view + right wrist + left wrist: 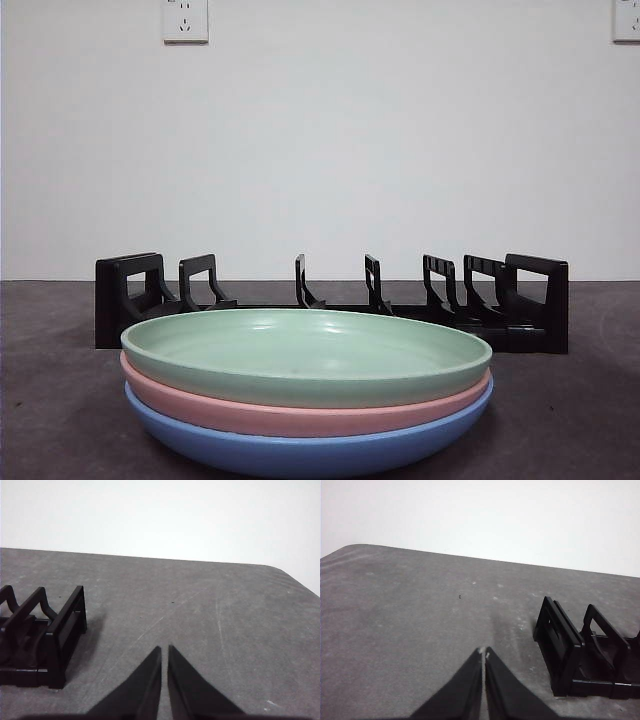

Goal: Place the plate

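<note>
A green plate (305, 352) lies on top of a pink plate (300, 410), and both rest on a blue plate (300, 450), stacked at the front of the table in the front view. Behind the stack stands a black plate rack (330, 300) with upright dividers and no plate in it. One end of the rack (580, 657) shows in the left wrist view, off to the side of my left gripper (484, 652), which is shut and holds nothing. The rack's other end (42, 640) shows beside my right gripper (164, 649), also shut and holding nothing. Neither arm shows in the front view.
The grey tabletop (410, 610) ends at a plain white wall (320, 140) with two sockets high up. The table's rounded corners show in both wrist views.
</note>
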